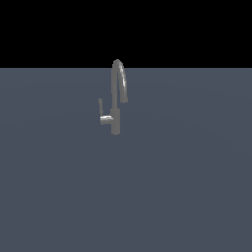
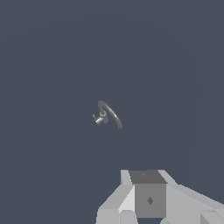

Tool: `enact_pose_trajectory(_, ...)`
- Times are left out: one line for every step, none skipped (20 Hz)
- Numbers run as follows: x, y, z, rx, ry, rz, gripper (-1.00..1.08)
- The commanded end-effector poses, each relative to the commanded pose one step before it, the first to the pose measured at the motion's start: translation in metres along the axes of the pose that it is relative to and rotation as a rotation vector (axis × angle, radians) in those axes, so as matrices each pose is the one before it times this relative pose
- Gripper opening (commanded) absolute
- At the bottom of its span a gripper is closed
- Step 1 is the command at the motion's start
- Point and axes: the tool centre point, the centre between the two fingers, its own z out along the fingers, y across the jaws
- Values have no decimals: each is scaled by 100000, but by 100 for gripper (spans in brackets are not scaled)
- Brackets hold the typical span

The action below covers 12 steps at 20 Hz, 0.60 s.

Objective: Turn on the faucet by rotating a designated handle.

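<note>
Surface: flat slate-grey floor plane point(image 1: 187, 187), fills lower part of exterior view; far edge is a straight horizon against black backdrop. No other edges or walls in sight.

Item 1: small grey metallic faucet point(image 1: 116, 106), upright, approx. centre of exterior view, base on the plane. Slim vertical post, tall arched gooseneck spout rising above the horizon line, outlet end curving down toward exterior view's right.

Item 2: thin short grey lever handle point(image 1: 100, 106), on a short horizontal stub off the post's side, toward exterior view's left. Bar points up, approx. parallel to post, just beside it but apart.

Open room: bare plane on all sides of faucet; handle side unobstructed.

Item 3: pale grey blocky gripper point(image 2: 144, 216), wrist view only, body seen at frame edge. Fingertips cut off, so open/closed state can't be told. Faucet point(image 2: 108, 114) seen from above, small, well apart from gripper; handle point(image 2: 98, 119) visible at its side.
</note>
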Motion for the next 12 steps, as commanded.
enact_pose_trajectory(-140, -2036, -1054, -903, 6165, 4889, -100)
enact_pose_trajectory(-87, -845, -314, -440, 2344, 1788, -100)
enact_pose_trajectory(-106, -864, -261, -456, 2292, 1737, -100)
enact_pose_trajectory(-126, -880, -207, -473, 2240, 1688, -100)
enact_pose_trajectory(-147, -896, -150, -490, 2184, 1639, -100)
enact_pose_trajectory(-170, -909, -93, -507, 2128, 1592, -100)
enact_pose_trajectory(-193, -920, -33, -526, 2071, 1545, -100)
enact_pose_trajectory(-217, -930, 28, -545, 2011, 1499, -100)
enact_pose_trajectory(-242, -937, 89, -565, 1951, 1456, -100)
enact_pose_trajectory(-268, -942, 152, -586, 1890, 1413, -100)
enact_pose_trajectory(-294, -944, 216, -607, 1826, 1372, -100)
enact_pose_trajectory(-320, -945, 281, -630, 1762, 1333, -100)
